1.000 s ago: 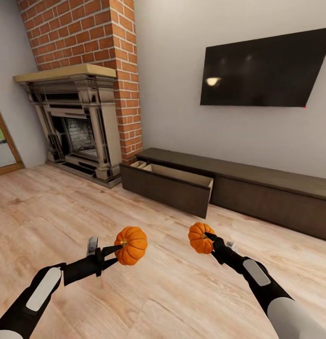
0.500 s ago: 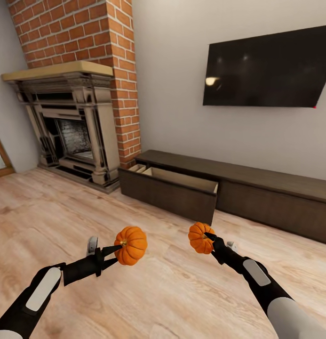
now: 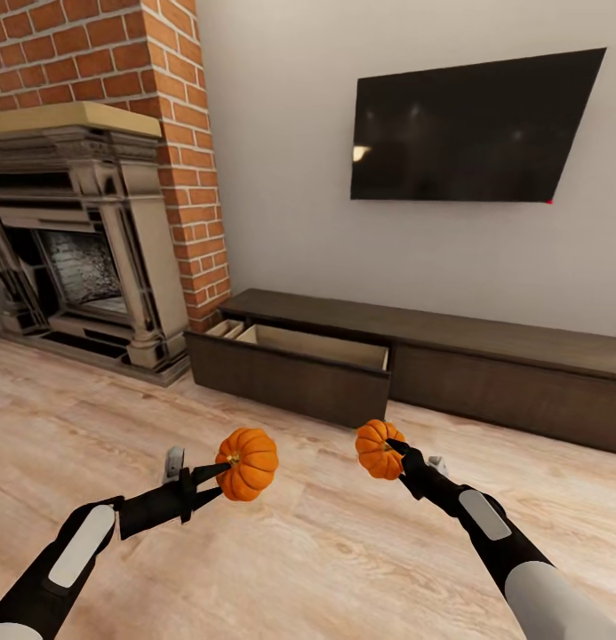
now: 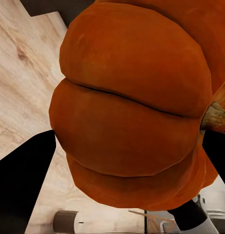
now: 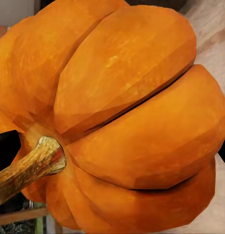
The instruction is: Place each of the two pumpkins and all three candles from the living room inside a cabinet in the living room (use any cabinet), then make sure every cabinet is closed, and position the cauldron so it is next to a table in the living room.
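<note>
Black arms, white panels, black grippers

We face a plain pale wall (image 3: 281, 178) with a dark flat television (image 3: 468, 129) mounted on it, a small spot of light reflected near its left edge. To our left rises a red brick chimney (image 3: 179, 133) with an ornate fireplace (image 3: 72, 240) under a pale mantel (image 3: 72, 117). Light wood-plank floor (image 3: 308, 551) spreads below us to the foot of the wall.
</note>
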